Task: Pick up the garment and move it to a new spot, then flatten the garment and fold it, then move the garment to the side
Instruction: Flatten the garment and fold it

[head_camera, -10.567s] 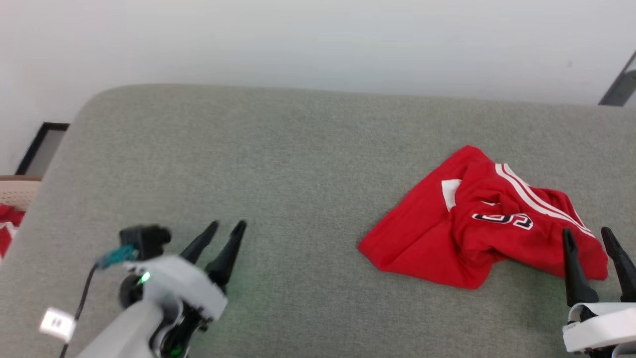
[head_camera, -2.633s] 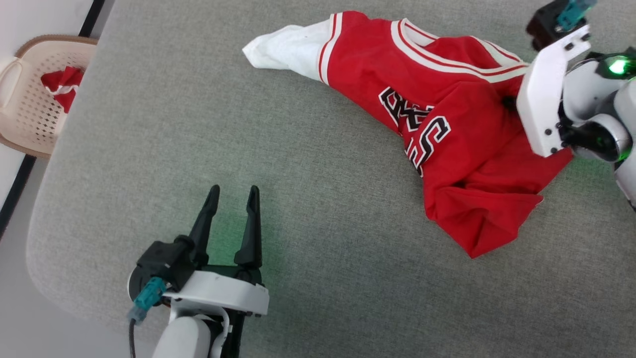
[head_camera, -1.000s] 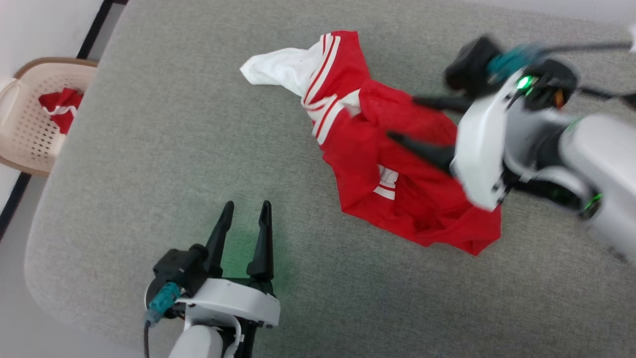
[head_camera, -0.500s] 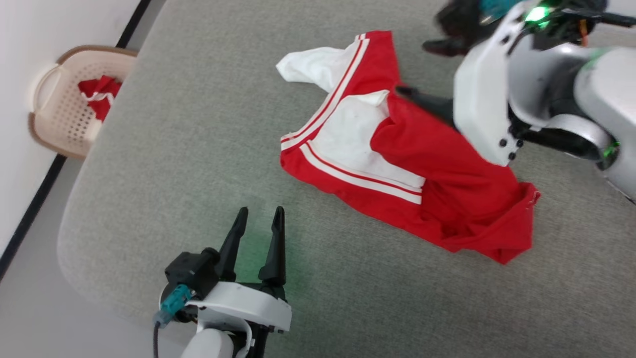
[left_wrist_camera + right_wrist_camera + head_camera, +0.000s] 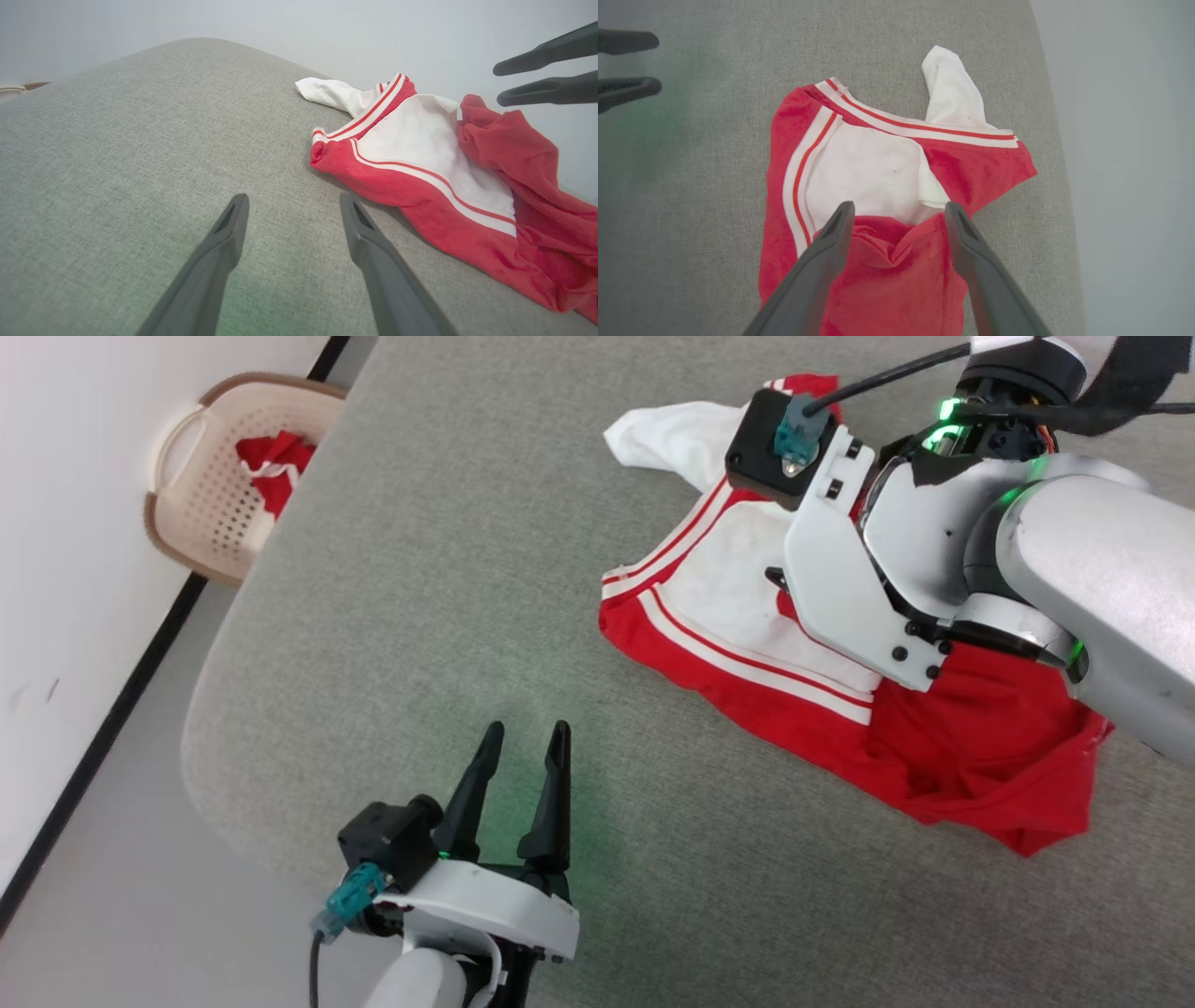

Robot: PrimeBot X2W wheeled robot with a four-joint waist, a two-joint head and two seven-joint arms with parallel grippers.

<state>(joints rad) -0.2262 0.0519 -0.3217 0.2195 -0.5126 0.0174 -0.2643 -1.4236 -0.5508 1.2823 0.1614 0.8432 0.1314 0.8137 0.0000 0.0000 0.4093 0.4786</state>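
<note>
The garment (image 5: pixel 971 756) lies crumpled on the grey cushion (image 5: pixel 467 569), red with a white striped panel turned up and one white sleeve sticking out at the far end. It also shows in the left wrist view (image 5: pixel 420 140) and the right wrist view (image 5: pixel 868 163). My right gripper (image 5: pixel 900 205) hangs open just above the garment's middle, nothing between its fingers; its white wrist housing (image 5: pixel 840 569) covers part of the cloth. My left gripper (image 5: pixel 527 730) stands open over bare cushion near the front edge, well short of the garment.
A beige perforated basket (image 5: pixel 224 476) holding red cloth sits on the floor past the cushion's left edge. The cushion's rounded corner (image 5: pixel 215 737) lies close to my left gripper. A white wall with a black baseboard runs along the left.
The head camera has shifted. The garment dropped into a flatter heap with its white panel up. My right arm swung over it, fingers pointing down. The left gripper shifted a little.
</note>
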